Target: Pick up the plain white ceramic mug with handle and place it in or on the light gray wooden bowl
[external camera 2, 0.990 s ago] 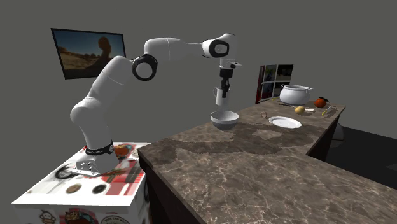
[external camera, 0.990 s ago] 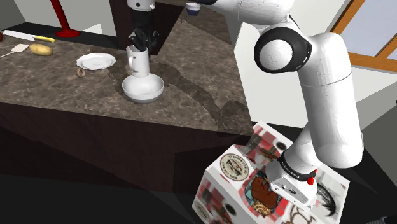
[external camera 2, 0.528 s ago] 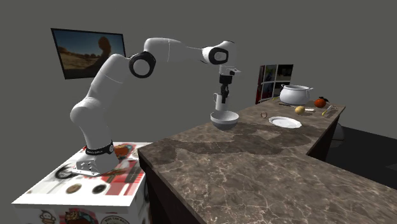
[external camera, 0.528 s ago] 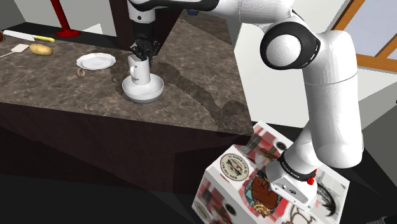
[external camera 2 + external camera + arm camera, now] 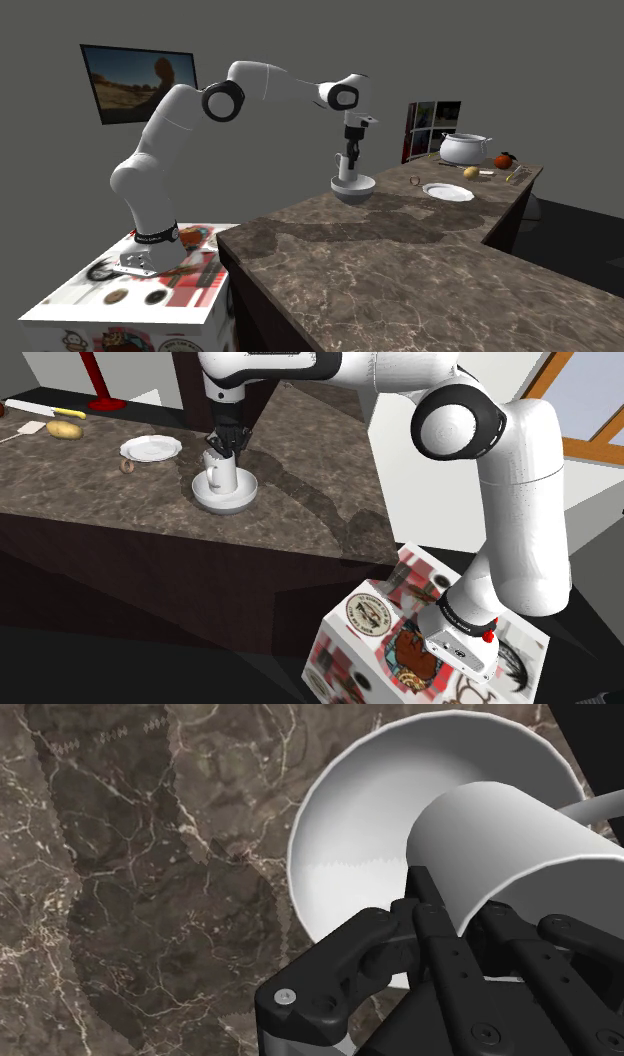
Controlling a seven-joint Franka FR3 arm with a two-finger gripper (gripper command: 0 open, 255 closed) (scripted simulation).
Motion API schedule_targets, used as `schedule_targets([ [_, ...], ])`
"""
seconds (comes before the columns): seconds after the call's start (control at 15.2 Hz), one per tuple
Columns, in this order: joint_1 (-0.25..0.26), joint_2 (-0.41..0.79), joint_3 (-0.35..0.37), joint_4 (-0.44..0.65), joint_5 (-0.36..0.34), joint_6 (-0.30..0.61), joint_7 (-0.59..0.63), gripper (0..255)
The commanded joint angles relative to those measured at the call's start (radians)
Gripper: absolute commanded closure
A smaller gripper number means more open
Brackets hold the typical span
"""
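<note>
Reaching across the dark marble counter [image 5: 320, 512], the white arm [image 5: 515, 502] hangs over the pale bowl [image 5: 226, 500], where the upright white mug [image 5: 221, 473] sits low inside the hollow, directly beneath the black gripper [image 5: 226, 442], whose jaws pinch its rim.

Soft, even light is cast from above. A blurred shadow of the arm [image 5: 515, 502] is thrown across the worktop [image 5: 90, 487], just beside the bowl [image 5: 225, 498]. The worktop's front face is left very dark. Everything is rendered sharp, edge to edge.
</note>
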Motion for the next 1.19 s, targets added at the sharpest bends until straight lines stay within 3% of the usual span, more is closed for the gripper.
schedule_targets([
  [0.0, 0.0, 0.001, 0.0, 0.001, 0.0, 0.001, 0.0, 255],
  [0.2, 0.0, 0.001, 0.0, 0.001, 0.0, 0.001, 0.0, 255],
  [0.26, 0.0, 0.001, 0.0, 0.001, 0.0, 0.001, 0.0, 0],
  [0.59, 0.0, 0.001, 0.0, 0.001, 0.0, 0.001, 0.0, 0],
  [0.86, 0.002, 0.043, -0.001, 0.198, -0.002, -0.155, 0.001, 0],
  [1.12, 0.002, 0.043, -0.001, 0.198, -0.002, -0.155, 0.001, 0],
])
